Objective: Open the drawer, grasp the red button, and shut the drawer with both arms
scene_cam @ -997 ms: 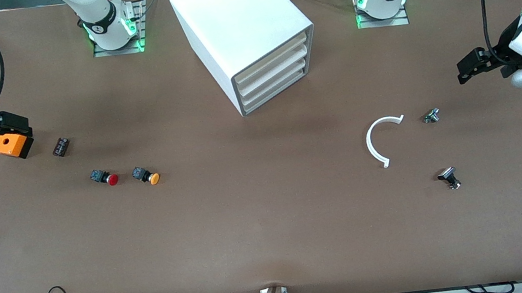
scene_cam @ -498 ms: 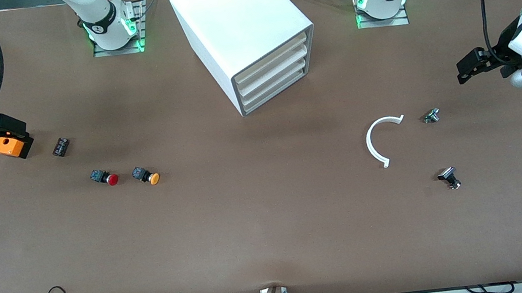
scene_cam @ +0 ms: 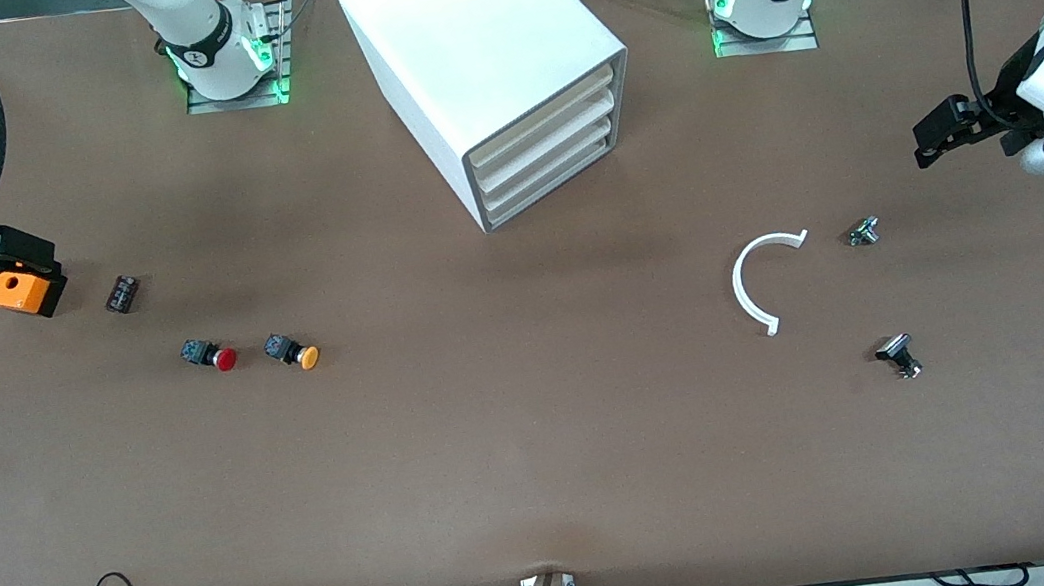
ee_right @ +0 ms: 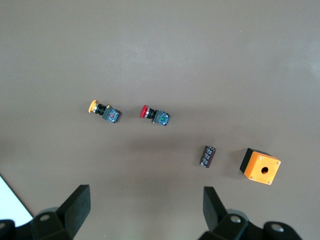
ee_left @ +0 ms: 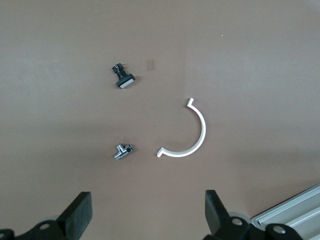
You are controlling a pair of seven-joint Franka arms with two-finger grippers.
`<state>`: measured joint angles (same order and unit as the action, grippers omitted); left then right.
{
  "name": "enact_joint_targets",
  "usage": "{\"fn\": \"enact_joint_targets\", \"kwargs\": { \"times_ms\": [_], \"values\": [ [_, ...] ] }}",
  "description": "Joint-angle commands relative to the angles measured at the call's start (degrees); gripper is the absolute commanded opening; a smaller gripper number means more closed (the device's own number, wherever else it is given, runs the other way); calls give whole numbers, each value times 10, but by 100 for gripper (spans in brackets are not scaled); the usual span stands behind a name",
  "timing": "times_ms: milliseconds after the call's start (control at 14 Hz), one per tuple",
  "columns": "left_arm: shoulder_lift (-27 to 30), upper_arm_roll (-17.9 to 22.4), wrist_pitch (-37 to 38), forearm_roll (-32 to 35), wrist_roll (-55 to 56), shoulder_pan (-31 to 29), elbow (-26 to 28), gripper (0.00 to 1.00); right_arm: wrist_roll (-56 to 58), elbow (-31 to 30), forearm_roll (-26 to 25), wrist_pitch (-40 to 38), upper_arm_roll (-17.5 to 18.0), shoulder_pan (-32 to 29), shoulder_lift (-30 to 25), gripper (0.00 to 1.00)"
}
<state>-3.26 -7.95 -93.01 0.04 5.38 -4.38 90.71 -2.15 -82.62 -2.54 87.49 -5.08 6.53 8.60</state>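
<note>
— Either end effector holding anything?
— No. The left end effector (scene_cam: pixel 936 140) and right end effector (scene_cam: pixel 23 260) both hang spread and empty over the tabletop (scene_cam: pixel 543 452) ends.
— Progress?
— None: the drawer (scene_cam: pixel 553 180) looks shut, contents unseen; the button (scene_cam: pixel 212 355) lies beside an orange-capped one (scene_cam: pixel 293 350).

No text, label, brand, number or sign can be read on anything here.
</note>
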Motion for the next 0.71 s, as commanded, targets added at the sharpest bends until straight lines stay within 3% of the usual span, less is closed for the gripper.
{"fn": "enact_joint_targets", "kwargs": {
  "times_ms": [0, 641],
  "values": [
    [-10, -4, 13, 13, -5, -2, -20, 99, -6, -1, 9, -14, -1, -6, -3, 100],
    [-10, -2, 13, 13, -5, -3, -19, 99, 18, 3, 4, -7, -2, -8, 0, 100]
  ]
}}
